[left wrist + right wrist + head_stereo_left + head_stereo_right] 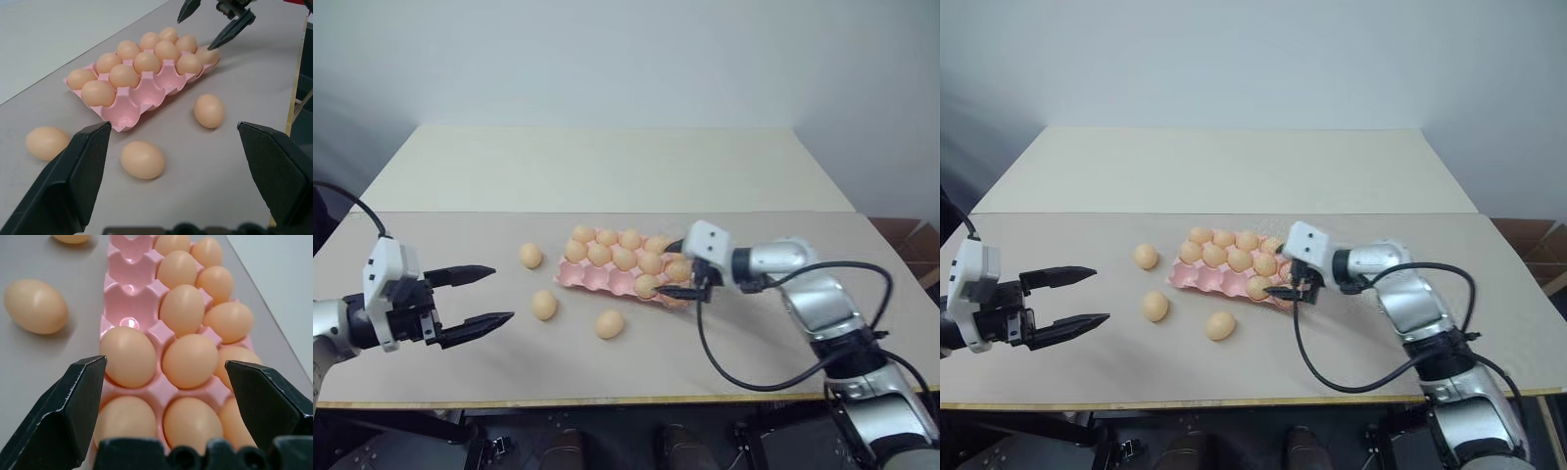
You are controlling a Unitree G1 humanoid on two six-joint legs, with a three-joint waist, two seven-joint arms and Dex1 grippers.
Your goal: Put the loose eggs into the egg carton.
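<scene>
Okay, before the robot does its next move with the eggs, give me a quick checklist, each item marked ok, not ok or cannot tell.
1. Right end effector open and holding nothing: ok; it hangs over the egg carton at its filled end.
2. Left end effector open and empty: ok.
3. Loose eggs waiting on the table: ok; three lie there, the nearest egg just past the left fingertips.
4. Free cups in the carton: ok; three cups in the near row are empty.
5. Placed eggs seated: ok, none tilted out.
6. Path from the left end effector to the nearest egg: ok.
</scene>
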